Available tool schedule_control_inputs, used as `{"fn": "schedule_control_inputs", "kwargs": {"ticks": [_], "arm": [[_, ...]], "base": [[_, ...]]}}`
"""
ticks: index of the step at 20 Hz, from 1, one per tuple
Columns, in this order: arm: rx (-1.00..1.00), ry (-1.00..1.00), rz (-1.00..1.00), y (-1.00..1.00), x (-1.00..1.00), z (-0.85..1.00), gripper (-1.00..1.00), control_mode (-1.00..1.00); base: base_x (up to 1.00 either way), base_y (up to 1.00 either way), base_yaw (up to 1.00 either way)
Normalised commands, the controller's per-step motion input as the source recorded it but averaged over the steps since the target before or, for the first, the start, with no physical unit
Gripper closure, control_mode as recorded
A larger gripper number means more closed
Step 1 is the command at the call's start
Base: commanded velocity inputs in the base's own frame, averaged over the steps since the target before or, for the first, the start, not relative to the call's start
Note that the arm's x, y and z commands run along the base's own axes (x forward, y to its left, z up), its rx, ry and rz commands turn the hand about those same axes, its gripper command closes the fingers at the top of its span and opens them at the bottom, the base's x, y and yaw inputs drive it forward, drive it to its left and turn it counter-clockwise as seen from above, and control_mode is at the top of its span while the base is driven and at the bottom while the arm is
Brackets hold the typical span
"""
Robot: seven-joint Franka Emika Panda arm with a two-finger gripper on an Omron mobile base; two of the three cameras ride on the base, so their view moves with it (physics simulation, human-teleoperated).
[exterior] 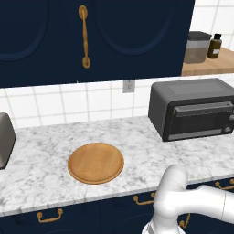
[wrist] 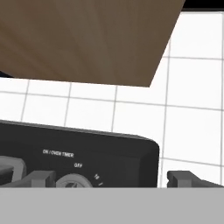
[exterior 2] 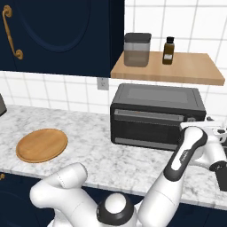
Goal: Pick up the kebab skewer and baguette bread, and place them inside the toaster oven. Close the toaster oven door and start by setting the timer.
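The claw [wrist: 107,180] sits close against the upper right front corner of the toaster oven [exterior 2: 157,116], its two dark fingertips [wrist: 40,178] spread wide to either side of the round timer dial [wrist: 73,181] — open, gripping nothing, and not visibly touching the dial. Above the dial the panel carries small white lettering, with "OFF" printed just over the knob.

From the right base view the white arm [exterior 2: 186,153] reaches up in front of the oven's right end, where the control panel lies. The toaster oven is a boxy dark grey unit standing on the worktop [exterior: 41,155] against the back wall. The toaster oven door [exterior: 201,118] is shut, its horizontal bar handle running along its top edge and the dark glass below it.

The worktop is white marble with grey veining, over navy drawers with brass pulls. Well to the left of the oven lies a round wooden plate [exterior: 96,162], bare on top. At the far left edge stands a light grey toaster [exterior: 5,139], partly cut off.

Behind is a white tiled wall with an outlet [exterior: 129,86]. Navy upper cabinets with a brass handle hang above. Over the oven, a wooden shelf [exterior 2: 190,70] carries a lidded grey canister [exterior 2: 137,49] and a small dark bottle [exterior 2: 168,50], standing apart.
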Motion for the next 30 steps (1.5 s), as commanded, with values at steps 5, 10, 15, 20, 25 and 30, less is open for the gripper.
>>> {"fn": "schedule_control_inputs", "kwargs": {"ticks": [5, 10, 15, 20, 25, 30], "arm": [[0.00, 0.00, -0.07, -0.07, 0.00, -0.06, -1.00, -1.00], [0.00, 0.00, -0.11, -0.02, 0.00, -0.06, -1.00, -1.00], [0.00, 0.00, -0.10, -0.08, 0.03, -0.15, -1.00, -1.00], [0.00, 0.00, -0.07, -0.18, 0.01, -0.19, -1.00, -1.00], [0.00, 0.00, -0.03, -0.27, 0.00, -0.25, -1.00, -1.00], [0.00, 0.00, -0.01, -0.27, 0.00, -0.22, -1.00, -1.00]], "base": [[0.00, 0.00, 0.00], [0.00, 0.00, 0.00], [0.00, 0.00, 0.00], [0.00, 0.00, 0.00], [0.00, 0.00, 0.00], [0.00, 0.00, 0.00]]}}
